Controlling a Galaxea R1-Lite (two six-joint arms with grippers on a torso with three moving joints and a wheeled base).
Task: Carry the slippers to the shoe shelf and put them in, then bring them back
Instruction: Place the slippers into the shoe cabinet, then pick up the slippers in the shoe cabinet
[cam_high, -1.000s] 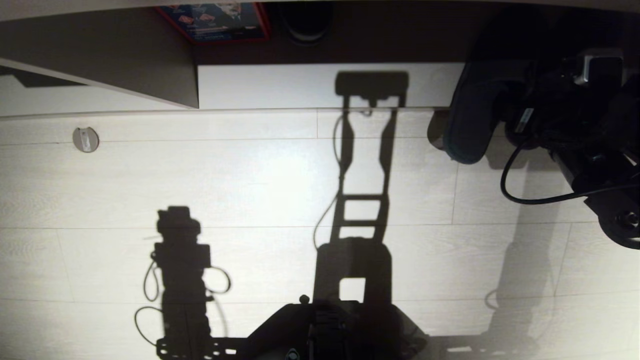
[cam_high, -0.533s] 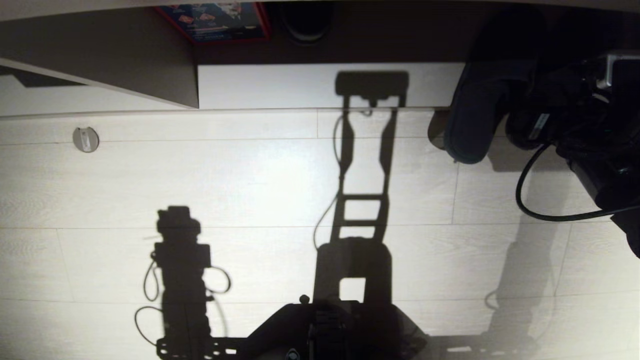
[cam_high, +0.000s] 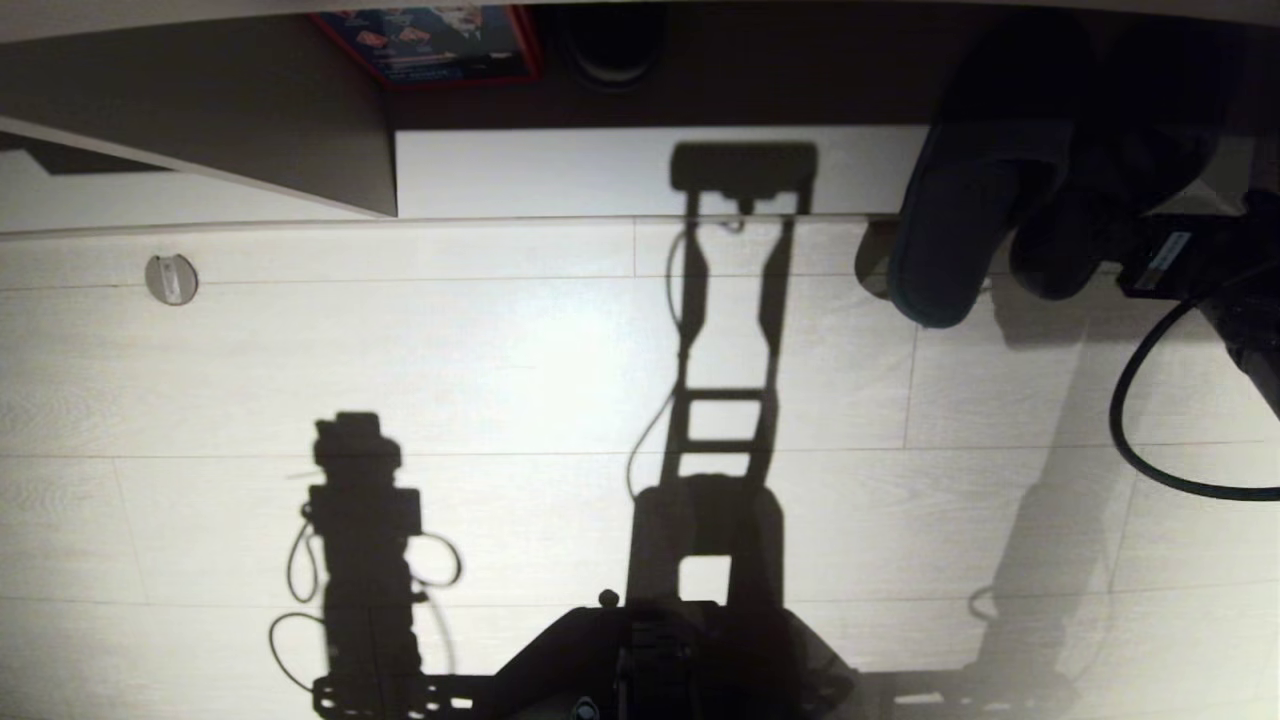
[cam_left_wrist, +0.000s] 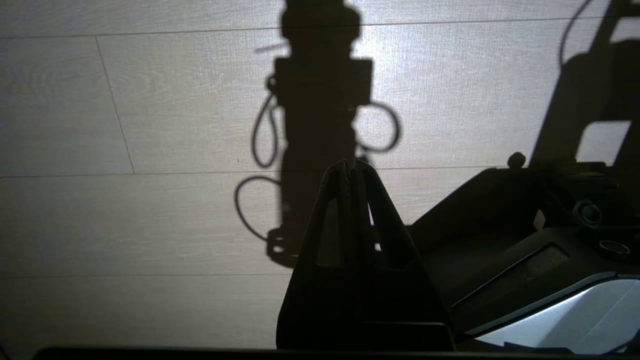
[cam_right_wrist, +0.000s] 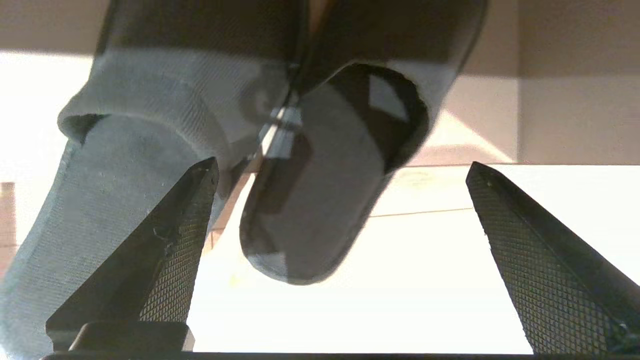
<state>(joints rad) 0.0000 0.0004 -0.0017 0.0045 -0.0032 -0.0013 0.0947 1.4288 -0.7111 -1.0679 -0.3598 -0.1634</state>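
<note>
In the head view, the slippers (cam_high: 960, 210) lie side by side at the upper right of the frame, toes pushed into the dark opening of the shoe shelf (cam_high: 640, 170), heels sticking out over the pale plank floor (cam_high: 500, 360). The right arm (cam_high: 1215, 270) shows at the right edge of the frame, just beside the right-hand slipper, with a black cable (cam_high: 1150, 440) looping below it; its tool is out of this view. A red-edged box (cam_high: 430, 45) stands inside the shelf at the upper left, and a small round metal fitting (cam_high: 171, 278) sits on the floor at the left. The robot's shadow falls across the lower middle. In the left wrist view, the left tool (cam_left_wrist: 351, 167) hangs over the floor with its fingertips pressed together, holding nothing, beside the robot's dark base (cam_left_wrist: 525, 250). In the right wrist view, the right tool (cam_right_wrist: 340, 172) stands released, its fingers spread wide, with the slippers' heels (cam_right_wrist: 310, 190) ahead of it; whether the left finger (cam_right_wrist: 170, 250) touches the nearer slipper cannot be told.
</note>
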